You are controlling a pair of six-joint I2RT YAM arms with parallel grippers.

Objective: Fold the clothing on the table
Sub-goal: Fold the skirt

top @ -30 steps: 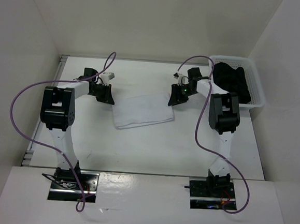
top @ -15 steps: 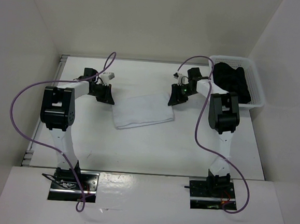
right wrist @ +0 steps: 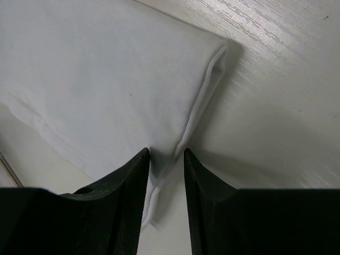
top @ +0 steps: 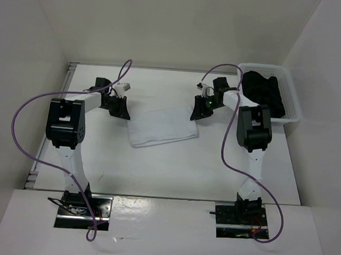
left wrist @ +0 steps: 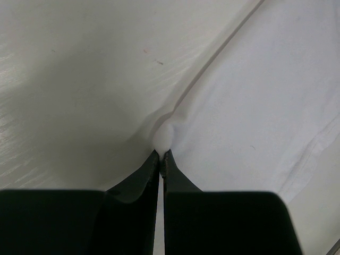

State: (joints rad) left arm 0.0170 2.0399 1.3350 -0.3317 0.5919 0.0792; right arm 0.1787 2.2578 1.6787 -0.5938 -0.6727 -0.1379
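Clothing point(top: 161, 127) pinched by left pincer point(top: 120, 109), right pincer point(top: 198, 113) astride its edge

The clothing lies as a white, folded, slightly skewed oblong near the middle of the table point(top: 173, 169), a little toward the far side, between the two arms. Its left end sits nearer than its right end.

At the far left corner of the clothing, the left pincer is closed tight. In the left wrist view its black tips meet on a small nub of white fabric that bulges just past them, and a crease runs away from that nub along the clothing's edge.

The right pincer stands at the far right corner. In the right wrist view its jaws are partly apart, with a clear gap between them. The doubled edge of the clothing runs down from a rounded corner into that gap, with clothing on the left side and bare table on the right. The fingers are not pressed onto the fabric.

A white basket point(top: 295, 108) holding a black garment point(top: 265, 93) sits at the far right corner of the table, apart from the clothing.
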